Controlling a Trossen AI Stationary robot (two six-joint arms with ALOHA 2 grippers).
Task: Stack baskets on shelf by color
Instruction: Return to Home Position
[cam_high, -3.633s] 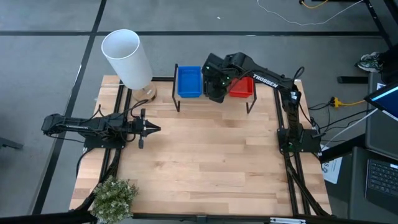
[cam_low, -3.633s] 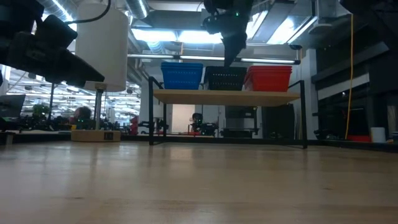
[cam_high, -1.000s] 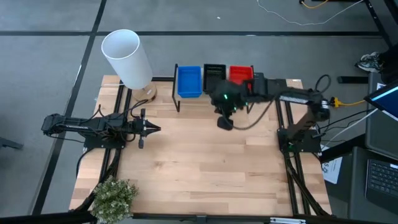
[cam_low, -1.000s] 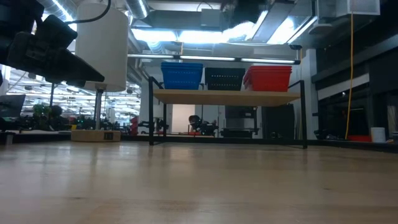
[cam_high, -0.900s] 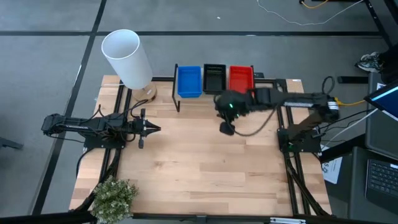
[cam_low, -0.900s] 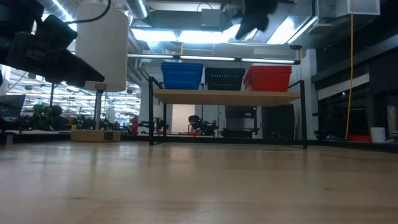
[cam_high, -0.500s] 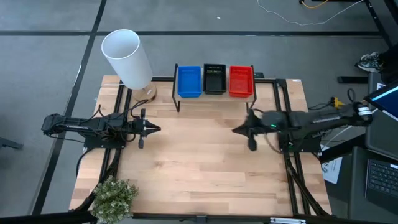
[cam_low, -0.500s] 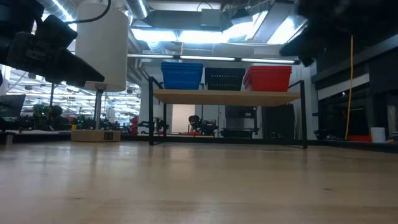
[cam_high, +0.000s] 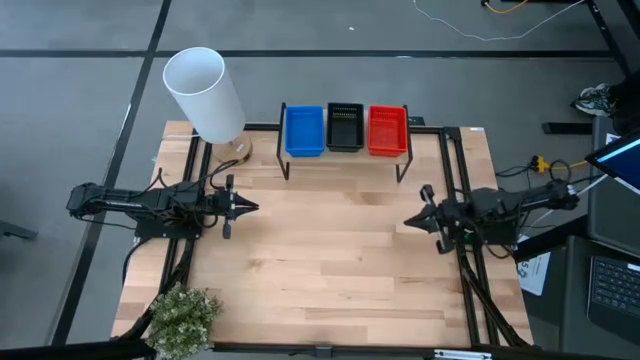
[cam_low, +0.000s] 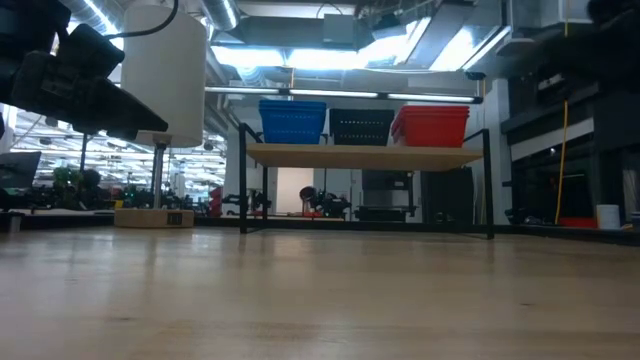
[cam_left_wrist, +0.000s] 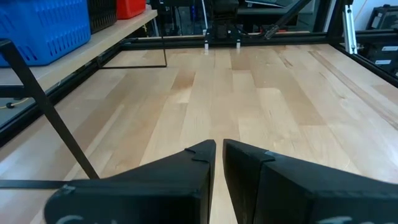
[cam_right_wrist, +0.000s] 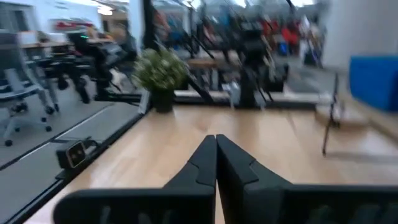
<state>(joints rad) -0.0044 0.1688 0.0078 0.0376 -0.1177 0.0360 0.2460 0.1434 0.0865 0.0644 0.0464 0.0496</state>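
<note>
The shelf (cam_low: 365, 156) stands at the table's far edge. On its plank rest a blue basket stack (cam_high: 305, 130), a black one (cam_high: 345, 127) and a red one (cam_high: 387, 130), side by side on their bottoms. My right gripper (cam_high: 408, 220) is shut and empty, level above the table's right side and pointing left. My left gripper (cam_high: 252, 207) hovers at the table's left side, pointing right, its fingers (cam_left_wrist: 205, 155) together but for a thin slit, holding nothing.
A white cylinder lamp (cam_high: 205, 95) on a wooden base stands at the far left corner. A small plant (cam_high: 185, 315) sits at the near left corner. Black frame rails (cam_high: 462, 180) run along both sides. Bare wood (cam_high: 330, 240) lies between the grippers.
My right gripper has drawn back from in front of the shelf toward the table's right edge and nearer, sinking lower. It has tipped from pointing down to level and stayed shut. The baskets have not moved.
</note>
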